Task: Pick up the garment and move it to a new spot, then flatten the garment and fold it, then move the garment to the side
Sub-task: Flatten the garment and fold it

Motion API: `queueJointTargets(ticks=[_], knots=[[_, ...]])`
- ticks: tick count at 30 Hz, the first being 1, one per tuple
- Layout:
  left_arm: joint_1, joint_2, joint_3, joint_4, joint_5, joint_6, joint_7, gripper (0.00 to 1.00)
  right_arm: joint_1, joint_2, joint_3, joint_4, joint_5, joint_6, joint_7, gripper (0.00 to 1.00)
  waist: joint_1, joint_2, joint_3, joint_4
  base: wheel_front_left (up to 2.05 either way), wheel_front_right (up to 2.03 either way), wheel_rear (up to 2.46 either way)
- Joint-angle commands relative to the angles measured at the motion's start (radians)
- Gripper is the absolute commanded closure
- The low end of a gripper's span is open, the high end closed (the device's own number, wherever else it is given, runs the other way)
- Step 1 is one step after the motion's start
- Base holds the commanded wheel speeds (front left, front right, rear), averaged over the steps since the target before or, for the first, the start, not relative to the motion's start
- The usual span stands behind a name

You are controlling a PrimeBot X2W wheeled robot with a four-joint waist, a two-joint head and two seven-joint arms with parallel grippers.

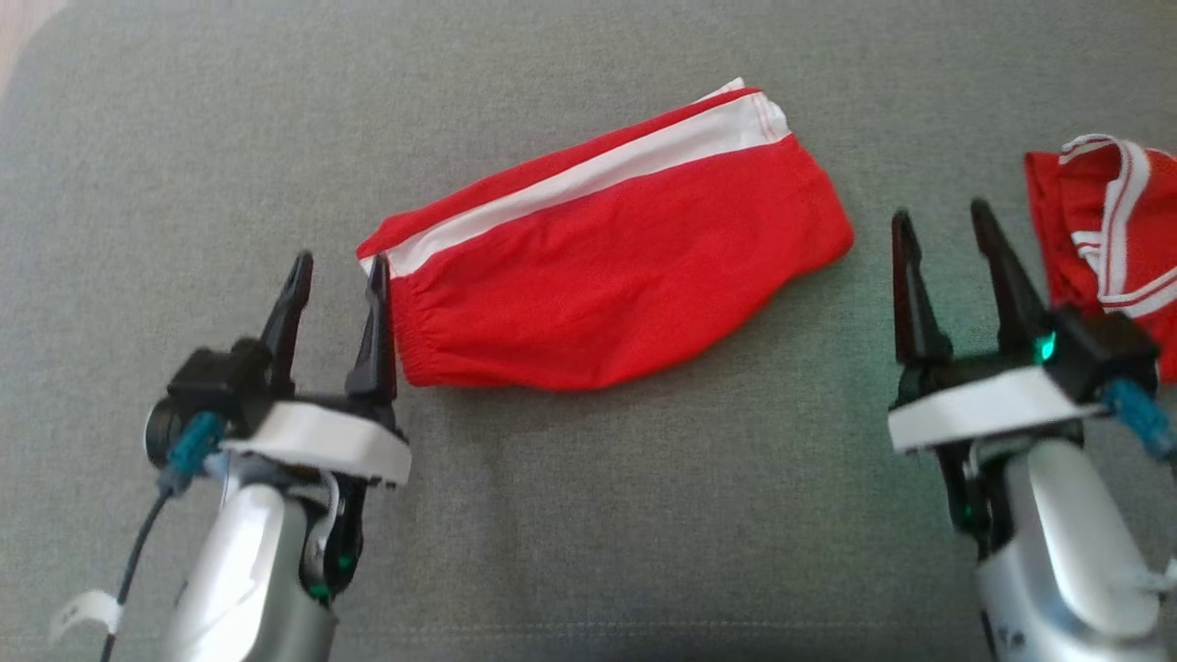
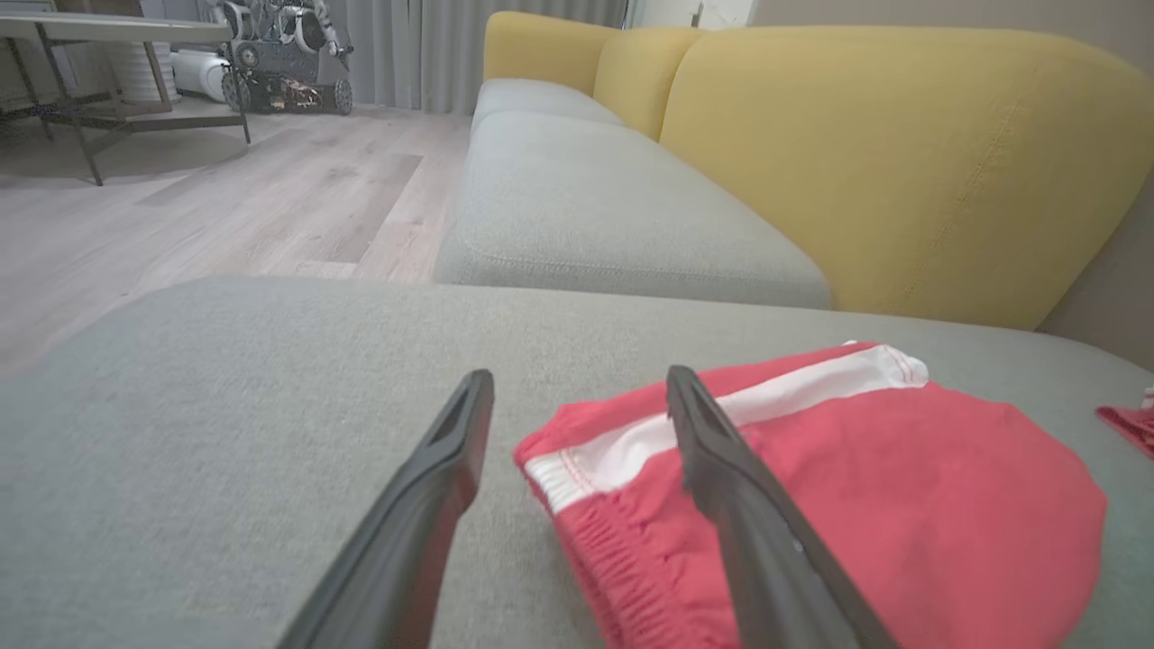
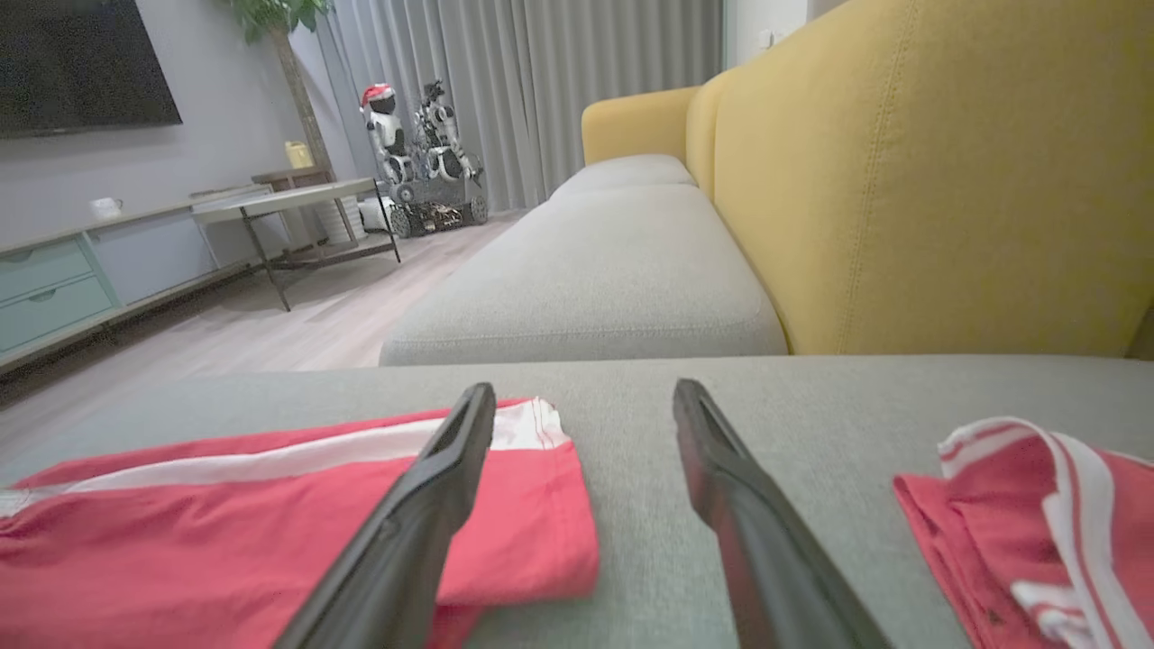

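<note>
2 grippers hang low over the grey cushion [image 1: 588, 515], each with its 2 dark fingers spread apart and nothing between them. The left gripper [image 1: 339, 267] sits at the elastic waistband end of the garment [image 1: 607, 276]. The tip of its right-hand finger lies over that corner in the head view, and whether it touches the cloth cannot be told. From there the garment, red shorts folded flat with 1 white band along the far edge, runs off to that gripper's right and slightly away, ending just ahead and left of the right gripper [image 1: 942, 216], apart from its fingers. There are 2 red pieces in all. The second red garment [image 1: 1103, 239], crumpled and trimmed in white stripes, lies just right of the right gripper, reaching the edge of the head view. Bare cushion lies to the left of the left gripper, between the 2 grippers on the near side, and ahead of both beyond the shorts. Farther on, past the cushion's far edge, the sofa seat [image 2: 586, 207] runs away with the yellow backrest [image 2: 902, 162] on its right and wooden floor [image 2: 225, 207] on its left, with 1 table [image 3: 288, 194] beyond.
</note>
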Motion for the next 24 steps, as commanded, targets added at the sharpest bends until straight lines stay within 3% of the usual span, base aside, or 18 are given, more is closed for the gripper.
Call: queueJointTargets(ticks=[1, 10, 24], knots=[[-0.008, 0.025, 0.042, -0.023, 0.011, 0.007, -0.005, 0.0, 0.014, 0.016, 0.011, -0.065, -0.013, -0.001, 0.013, 0.0, 0.0, -0.0001, -0.012, -0.005, 0.0, 0.0, 0.0], [0.063, 0.035, 0.034, 0.009, 0.028, 0.024, -0.005, 0.0, 0.185, 0.039, -0.028, -0.225, -0.059, -0.001, 0.121, 0.0, 0.0, -0.0001, -0.056, -0.004, 0.0, 0.0, 0.0], [0.067, 0.033, 0.028, 0.025, 0.021, 0.035, -0.005, 0.0, 0.223, 0.044, -0.042, -0.283, -0.067, -0.001, 0.171, 0.0, 0.0, -0.0001, -0.059, 0.002, 0.0, 0.0, 0.0]])
